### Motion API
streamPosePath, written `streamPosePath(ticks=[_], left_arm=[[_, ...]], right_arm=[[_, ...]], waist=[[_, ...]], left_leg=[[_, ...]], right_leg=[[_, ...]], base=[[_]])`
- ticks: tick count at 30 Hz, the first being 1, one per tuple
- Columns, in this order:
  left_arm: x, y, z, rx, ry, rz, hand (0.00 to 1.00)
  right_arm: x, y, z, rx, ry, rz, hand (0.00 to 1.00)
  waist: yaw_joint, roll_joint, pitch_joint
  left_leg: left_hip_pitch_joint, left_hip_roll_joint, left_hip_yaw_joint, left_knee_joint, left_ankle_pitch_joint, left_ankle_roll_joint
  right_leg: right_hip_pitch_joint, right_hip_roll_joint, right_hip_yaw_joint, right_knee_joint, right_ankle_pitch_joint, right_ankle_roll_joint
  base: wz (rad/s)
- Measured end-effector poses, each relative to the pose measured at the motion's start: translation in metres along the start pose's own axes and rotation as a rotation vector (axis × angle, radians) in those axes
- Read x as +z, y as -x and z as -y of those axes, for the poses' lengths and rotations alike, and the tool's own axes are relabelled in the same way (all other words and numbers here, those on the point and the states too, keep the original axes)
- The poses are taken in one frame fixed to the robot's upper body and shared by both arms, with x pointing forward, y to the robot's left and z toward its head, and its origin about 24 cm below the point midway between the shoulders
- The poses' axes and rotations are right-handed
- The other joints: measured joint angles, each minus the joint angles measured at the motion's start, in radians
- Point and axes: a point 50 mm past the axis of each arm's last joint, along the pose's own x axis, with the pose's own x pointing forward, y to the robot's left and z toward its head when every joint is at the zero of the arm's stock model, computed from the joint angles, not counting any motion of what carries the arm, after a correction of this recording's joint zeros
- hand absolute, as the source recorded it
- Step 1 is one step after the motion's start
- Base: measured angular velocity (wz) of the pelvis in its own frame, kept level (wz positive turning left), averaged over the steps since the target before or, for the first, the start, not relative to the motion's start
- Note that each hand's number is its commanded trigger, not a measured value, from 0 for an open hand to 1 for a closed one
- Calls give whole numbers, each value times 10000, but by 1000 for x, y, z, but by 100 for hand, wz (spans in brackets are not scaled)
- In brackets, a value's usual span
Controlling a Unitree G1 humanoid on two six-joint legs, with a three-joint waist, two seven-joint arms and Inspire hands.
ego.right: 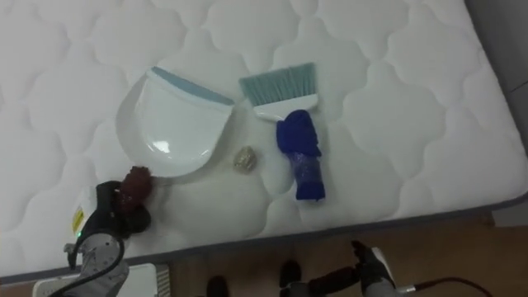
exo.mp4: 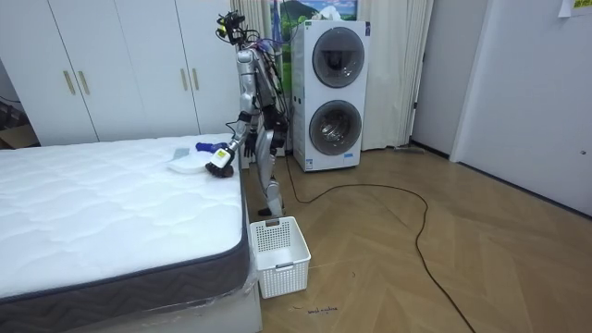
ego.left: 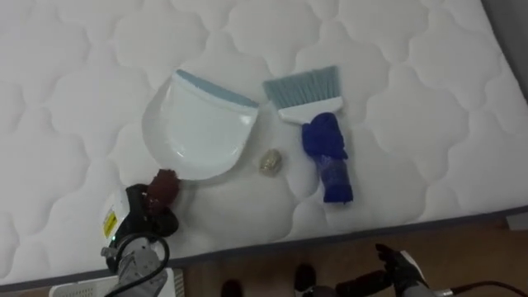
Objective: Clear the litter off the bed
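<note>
Scrap (ego.left: 271,161) beside dustpan (ego.left: 198,132) (right of left hand (ego.left: 148,213))

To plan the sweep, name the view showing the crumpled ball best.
The left eye view: the crumpled ball lies clear between dustpan and brush. The right eye view shows the same. In the room view it is too small to tell.

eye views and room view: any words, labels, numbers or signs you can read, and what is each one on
No text can be read.
yellow label by the left hand: print too small to read.
yellow sheet at the room view's top right: too blurred to read.
washing machines: any panel print too small to read.
dustpan and brush: no print seen.
</note>
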Motion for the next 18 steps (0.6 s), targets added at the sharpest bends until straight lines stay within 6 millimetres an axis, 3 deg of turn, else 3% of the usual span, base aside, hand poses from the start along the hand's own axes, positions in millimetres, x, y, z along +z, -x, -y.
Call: streamPosePath(ticks=[18], left_arm=[[-2, 1, 4, -127, -206, -376, 100]], right_arm=[[-4, 1, 1, -442, -847, -248, 0]], waist=[[-56, 25, -27]], left_leg=[[-126, -11, 63, 180, -3, 9]], right_leg=[[-193, -88, -22, 282, 5, -6]], base=[[-1]])
